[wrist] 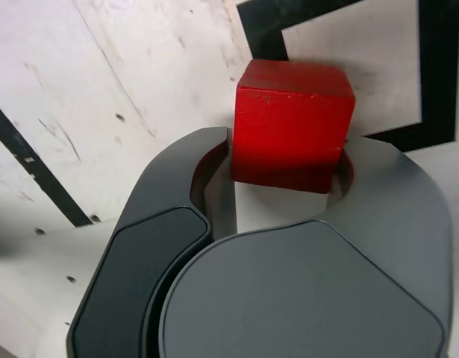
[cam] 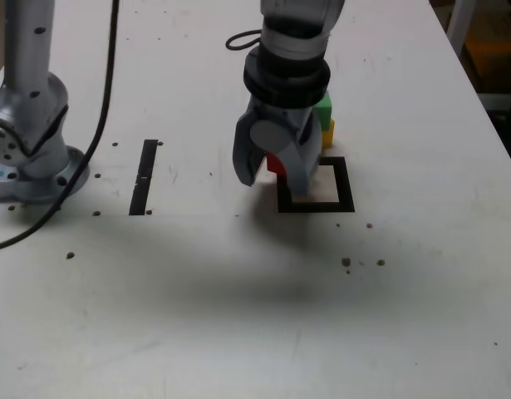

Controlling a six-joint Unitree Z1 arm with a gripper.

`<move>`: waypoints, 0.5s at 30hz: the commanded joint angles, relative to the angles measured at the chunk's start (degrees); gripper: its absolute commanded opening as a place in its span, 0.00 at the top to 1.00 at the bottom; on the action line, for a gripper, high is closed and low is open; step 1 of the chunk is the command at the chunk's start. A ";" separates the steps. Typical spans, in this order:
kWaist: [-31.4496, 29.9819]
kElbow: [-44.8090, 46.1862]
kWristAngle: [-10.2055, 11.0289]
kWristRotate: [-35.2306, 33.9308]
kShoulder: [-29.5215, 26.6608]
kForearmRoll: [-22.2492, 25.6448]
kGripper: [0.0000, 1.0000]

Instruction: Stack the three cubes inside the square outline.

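Note:
My gripper point(cam: 276, 179) hangs low over the near-left corner of the square outline point(cam: 345, 184), seen from the exterior view. It is shut on the red cube point(wrist: 292, 123), whose two sides touch the jaws in the wrist view. There the cube sits over a corner of the black outline point(wrist: 438, 74). In the exterior view only a sliver of the red cube point(cam: 276, 163) shows between the fingers. The green cube point(cam: 323, 109) and the yellow cube point(cam: 327, 133) stand together just beyond the outline's far edge, green above yellow in the picture. The arm hides their left sides.
A thin black strip point(cam: 144, 176) lies on the white table to the exterior view's left of the gripper. The arm's base point(cam: 31, 133) and a black cable point(cam: 101, 125) occupy the far left. Small dark specks point(cam: 346, 263) dot the tabletop in front of the outline.

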 commanded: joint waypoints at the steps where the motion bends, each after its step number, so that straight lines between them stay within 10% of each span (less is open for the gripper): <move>1: -0.70 -0.85 -0.46 -1.44 -0.22 0.09 0.62; 15: -2.81 -8.30 -1.40 -9.84 7.02 -2.08 0.62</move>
